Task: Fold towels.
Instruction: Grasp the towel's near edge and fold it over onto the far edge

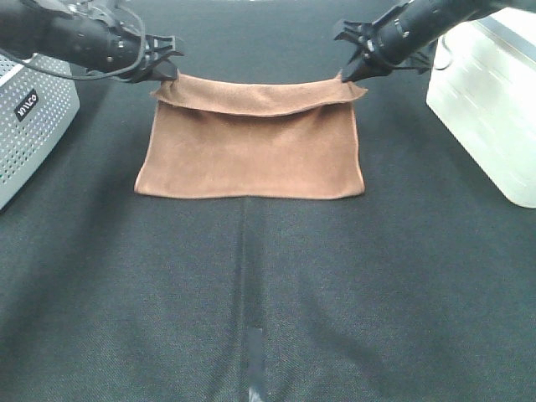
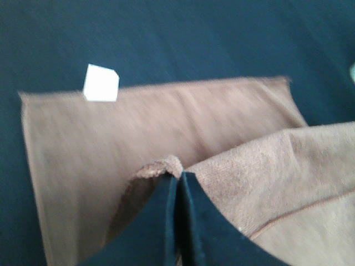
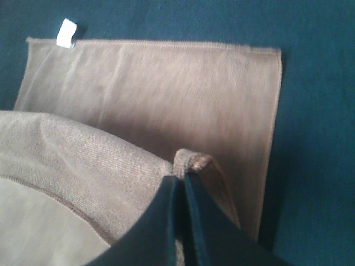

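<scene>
1. The left gripper [image 1: 170,71] is clenched on one far corner of the rust-brown towel [image 1: 251,155], with fabric bunched at the tips of its closed jaws.
2. The right gripper [image 1: 349,74] pinches the opposite corner, its jaws pressed together on the hem.
3. Between the two sets of jaws, the lifted edge sags in a fold over the rest of the towel, which lies flat on the dark table cover [image 1: 251,301].
4. A white tag [image 2: 101,83], blurred in the left wrist view, appears to sit on the flat edge well beyond the jaws.

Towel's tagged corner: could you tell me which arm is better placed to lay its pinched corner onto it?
Left, probably. The left gripper pinches the towel corner on the white tag side; the right gripper holds the opposite corner.
</scene>
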